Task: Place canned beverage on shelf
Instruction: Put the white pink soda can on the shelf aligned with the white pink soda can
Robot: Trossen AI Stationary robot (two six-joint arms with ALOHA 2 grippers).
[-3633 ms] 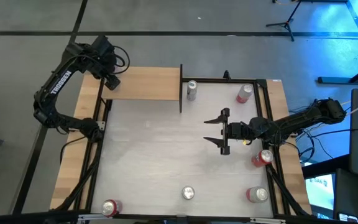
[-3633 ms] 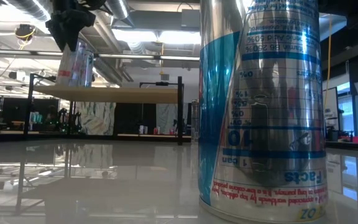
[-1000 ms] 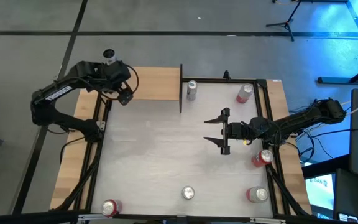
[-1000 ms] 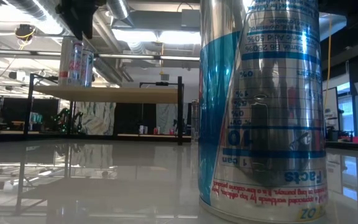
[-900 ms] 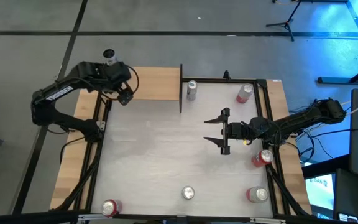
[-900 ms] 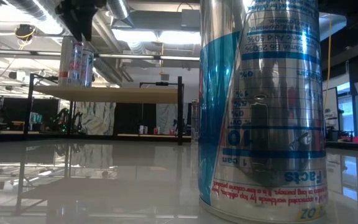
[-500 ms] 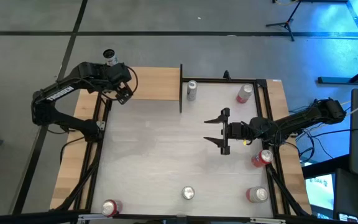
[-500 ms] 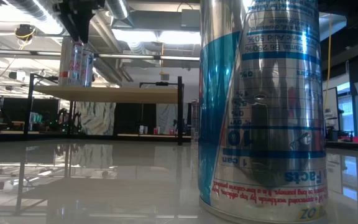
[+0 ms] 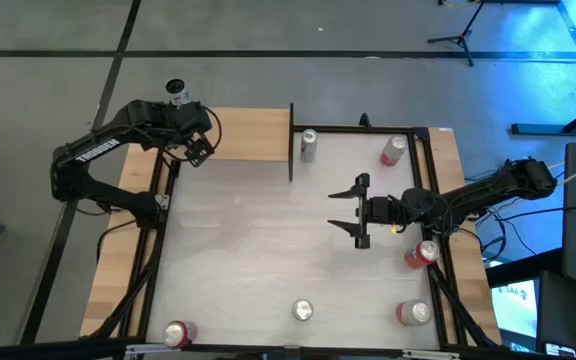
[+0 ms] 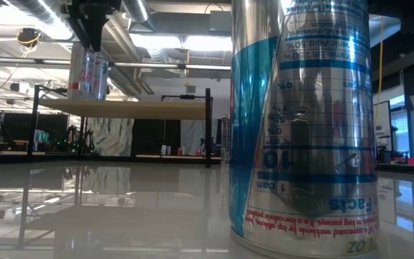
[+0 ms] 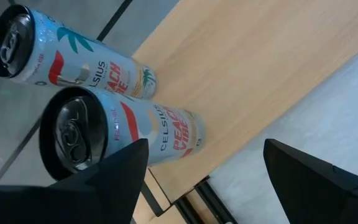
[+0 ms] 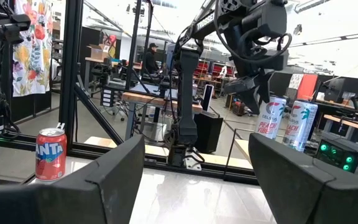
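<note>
Two white Celsius cans (image 11: pixel 135 130) (image 11: pixel 73 59) stand upright on their bottoms at the far left corner of the tan wooden shelf (image 11: pixel 260 74). In the high view only one can top (image 9: pixel 176 92) shows there on the shelf (image 9: pixel 248 135). My left gripper (image 11: pixel 204 186) is open and empty, a little above and beside the nearer can. It also shows in the high view (image 9: pixel 198 152) and the low view (image 10: pixel 88 29). My right gripper (image 9: pixel 358 212) is open and empty over the table's right middle.
Loose cans stand on the white table: a silver one (image 9: pixel 309 145) by the shelf's black post, red ones at the far right (image 9: pixel 393 150), right edge (image 9: pixel 423 254) and near right (image 9: pixel 413 313), a silver one (image 9: pixel 302 311) and a red one (image 9: pixel 177 333) near the front.
Some seconds ago my left gripper stood around a can over the shelf's far left corner. It has since let go and drawn back toward the table's near right. The can stays upright on the shelf. Over the last second the gripper has hardly moved.
</note>
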